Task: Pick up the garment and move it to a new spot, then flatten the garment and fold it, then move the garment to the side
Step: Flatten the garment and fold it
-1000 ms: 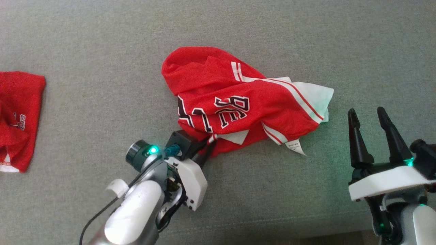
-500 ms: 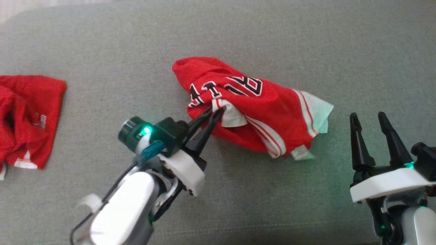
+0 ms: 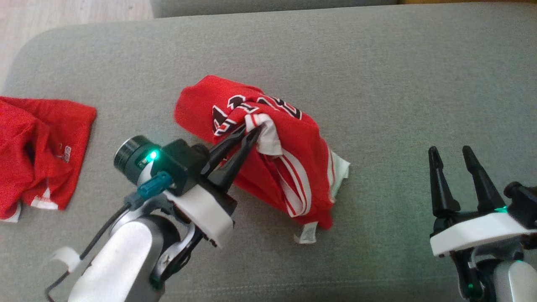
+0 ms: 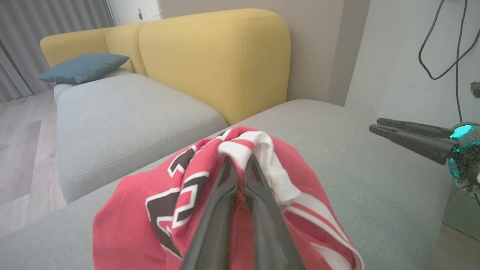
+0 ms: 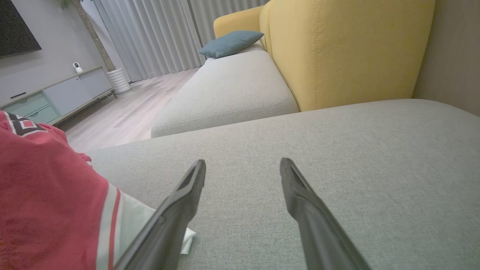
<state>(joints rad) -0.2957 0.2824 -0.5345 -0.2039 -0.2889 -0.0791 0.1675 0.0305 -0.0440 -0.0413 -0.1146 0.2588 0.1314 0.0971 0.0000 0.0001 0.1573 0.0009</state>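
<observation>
My left hand is closed on the red jersey, both dark fingers pinched together on a fold of its white ribbed trim, just beside the black-and-white lettering. The jersey sits bunched near the middle of the grey sofa cushion. The gripped fold is raised into a peak, while the lower folds and the white care label appear to rest on the cushion. My right hand is open and empty, fingers spread over bare cushion, apart from the jersey's nearest edge. A second red garment lies crumpled at the cushion's left end, clear of the work. Handling assessment: the jersey looks light, thin and wholly limp. It drapes from the pinch point and will hold no shape, so carried by one point it should hang in a bundle and trail. The knit appears smooth and could slip out of a shallow pinch; the doubled trim is thicker and offers firmer purchase, so I judge the present hold sound. Nothing here is fragile; the risks are snagging and catching several layers at once. For flattening, I judge that my right hand needs a second hold on the striped edge opposite the left, so the cloth can be drawn taut between two points. Whether the gripped trim is collar, armhole or hem cannot be told while it is bunched.
</observation>
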